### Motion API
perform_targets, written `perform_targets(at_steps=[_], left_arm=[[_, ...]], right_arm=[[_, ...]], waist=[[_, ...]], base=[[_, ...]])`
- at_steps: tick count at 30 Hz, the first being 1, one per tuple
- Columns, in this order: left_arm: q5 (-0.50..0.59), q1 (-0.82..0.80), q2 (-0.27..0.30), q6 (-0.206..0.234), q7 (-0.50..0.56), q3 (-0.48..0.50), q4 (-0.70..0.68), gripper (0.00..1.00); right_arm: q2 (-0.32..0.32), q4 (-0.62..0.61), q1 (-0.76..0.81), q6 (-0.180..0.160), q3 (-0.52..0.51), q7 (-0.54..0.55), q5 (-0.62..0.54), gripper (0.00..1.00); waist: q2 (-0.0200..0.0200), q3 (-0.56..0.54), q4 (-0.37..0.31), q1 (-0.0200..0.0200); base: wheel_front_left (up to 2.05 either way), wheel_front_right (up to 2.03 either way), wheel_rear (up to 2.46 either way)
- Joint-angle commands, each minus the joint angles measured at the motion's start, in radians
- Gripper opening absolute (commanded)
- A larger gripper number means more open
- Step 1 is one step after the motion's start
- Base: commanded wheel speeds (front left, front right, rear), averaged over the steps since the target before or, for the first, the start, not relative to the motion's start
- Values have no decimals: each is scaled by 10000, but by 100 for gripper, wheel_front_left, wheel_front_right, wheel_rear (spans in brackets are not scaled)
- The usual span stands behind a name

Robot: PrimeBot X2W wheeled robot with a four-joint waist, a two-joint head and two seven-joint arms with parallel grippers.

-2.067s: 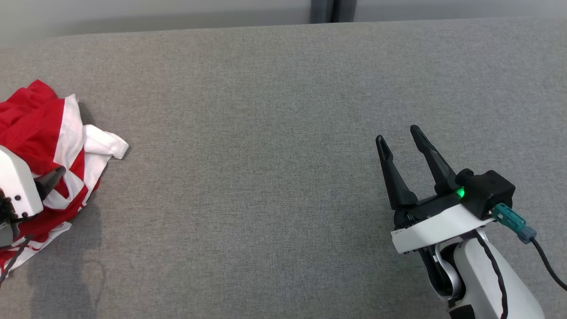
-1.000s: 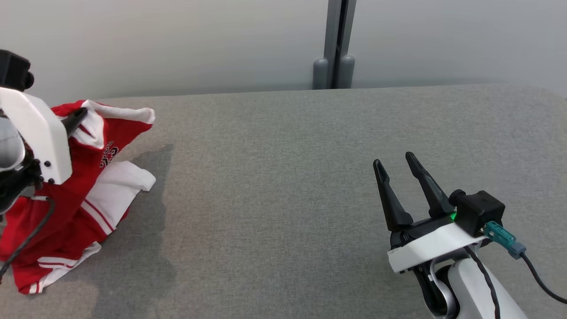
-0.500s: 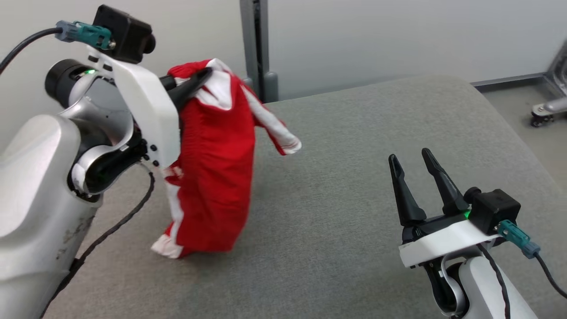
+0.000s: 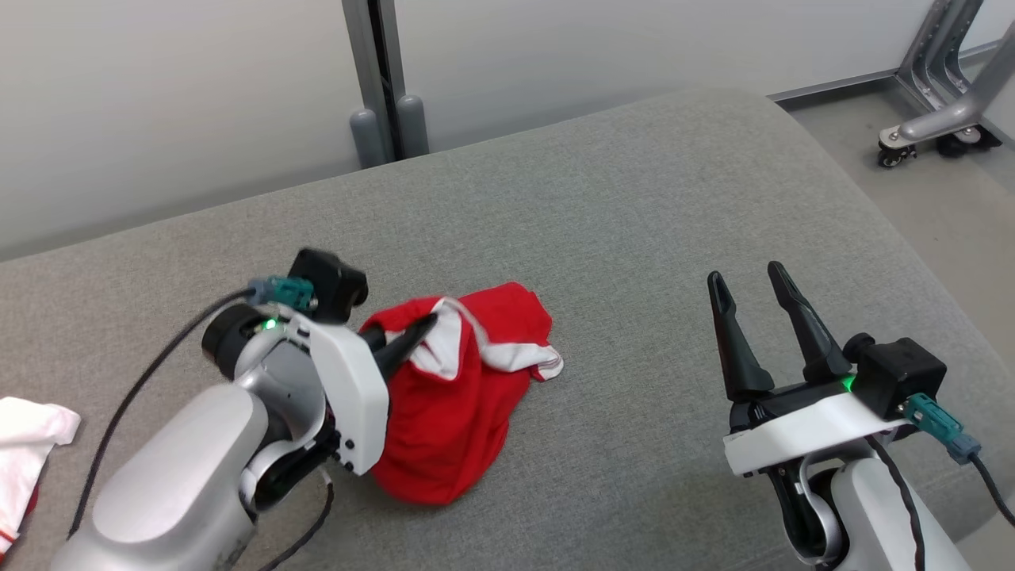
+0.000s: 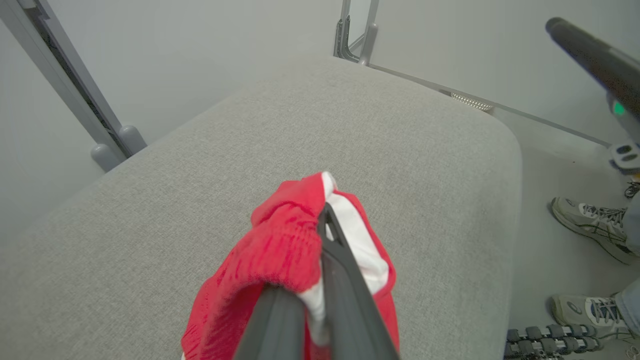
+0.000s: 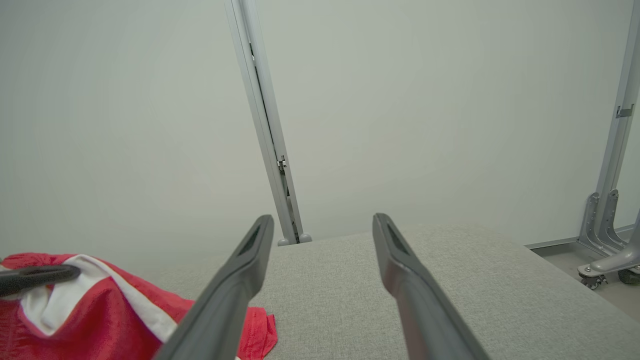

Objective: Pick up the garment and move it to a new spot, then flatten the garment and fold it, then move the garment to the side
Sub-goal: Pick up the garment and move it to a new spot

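Garment (image 4: 453,420), a red mesh-like knit with white bands, lies heaped near the middle of the grey bench (image 4: 650,182). Most of it is slumped on the woven, padded top, while one bunched edge is pinched up in the left hand (image 4: 424,327). That hand's two dark fingers are closed tight on a fold where red meets white. It looks like a carrying grip, so I judge the cloth is at or near its new spot and not yet spread. Soft and limp, it sags in rounded folds and will need pulling flat. The right hand (image 4: 745,274) hovers well apart to the right, its fingers spread and holding nothing, probably kept free to take a second edge.
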Motion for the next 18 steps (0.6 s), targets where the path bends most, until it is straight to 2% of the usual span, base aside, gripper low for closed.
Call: perform_targets(at_steps=[1,6,7,8,9,10,14,18], left_arm=[[95,52,129,-4,-198,45,226,0],[-254,966,-500,-7,-1052,-211,1703,0],[-365,1054,-597,-7,-1174,-249,1924,10],[-424,1139,-668,-7,-1302,-289,2111,42],[-442,1194,-756,-5,-1467,-336,2271,90],[-532,1232,-862,-5,-1615,-395,2394,100],[-778,1101,-1071,-7,-2002,-658,2632,100],[-886,936,-853,-8,-2125,-861,2595,100]], right_arm=[[-54,-20,5,23,-53,-49,-13,100],[-148,5,-70,23,-16,-47,-59,100],[-170,12,-79,21,0,-47,-48,100],[-187,19,-82,23,28,-47,-37,100],[-205,34,-74,23,49,-47,-31,100],[-230,49,-73,23,91,-47,-28,100],[-340,107,-46,21,162,-47,-23,100],[-362,151,49,23,190,-49,-40,100]], waist=[[0,74,122,0],[0,119,533,0],[0,103,624,0],[0,81,719,0],[0,50,822,0],[0,12,918,0],[0,-164,1286,0],[0,-361,1565,0]], base=[[0,0,0],[0,0,0],[0,0,0],[0,0,0],[0,0,0],[0,0,0],[0,0,0],[0,0,0]])
